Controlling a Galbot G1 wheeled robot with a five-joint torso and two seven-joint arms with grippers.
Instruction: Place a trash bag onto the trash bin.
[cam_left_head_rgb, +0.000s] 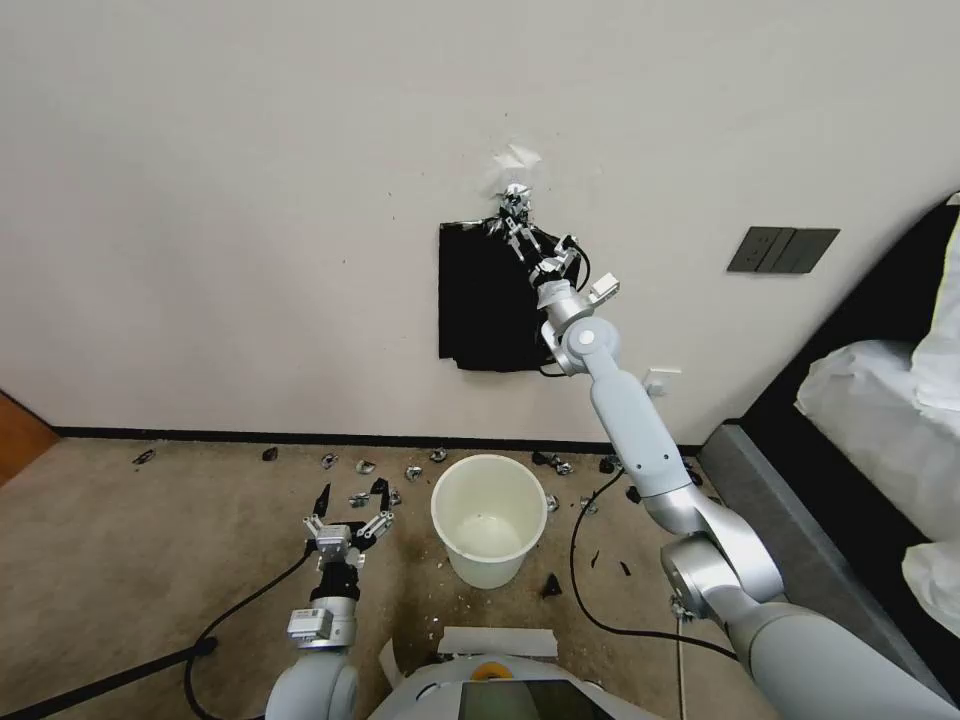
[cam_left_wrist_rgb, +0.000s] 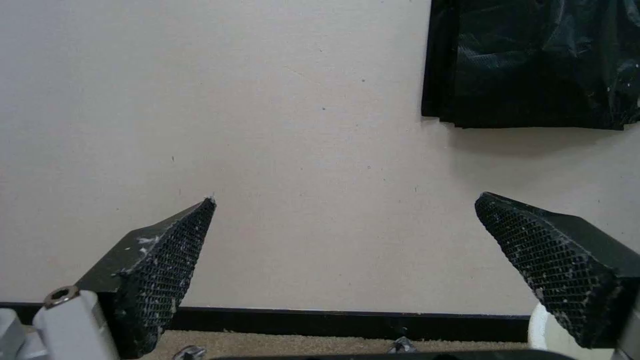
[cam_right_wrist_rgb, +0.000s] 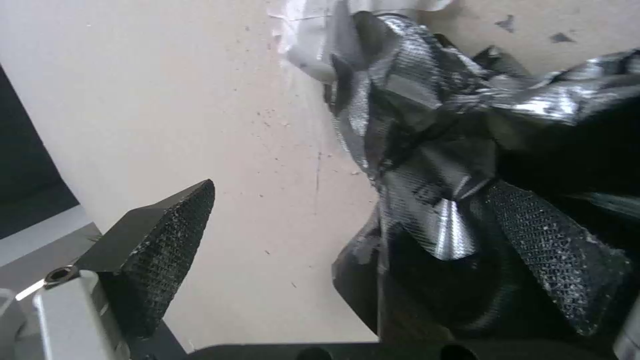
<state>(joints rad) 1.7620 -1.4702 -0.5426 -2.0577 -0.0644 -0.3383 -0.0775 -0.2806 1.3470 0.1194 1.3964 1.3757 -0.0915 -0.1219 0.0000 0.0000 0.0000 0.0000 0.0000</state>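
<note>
left gripper (cam_left_head_rgb: 349, 523) low by the floor, fingers apart, empty | trash bin (cam_left_head_rgb: 489, 518) upright just right of it, mouth up | bag stack (cam_left_head_rgb: 488, 298) hangs lengthwise down the wall | right gripper (cam_left_head_rgb: 516, 222) at its top, fingers spread | right wrist view: crumpled trash bag (cam_right_wrist_rgb: 427, 150) against one pad (cam_right_wrist_rgb: 547, 250)

The carpeted floor (cam_left_head_rgb: 150, 540) carries the trash bin (cam_left_head_rgb: 489, 520) amid scattered scraps (cam_left_head_rgb: 362, 467).
</note>
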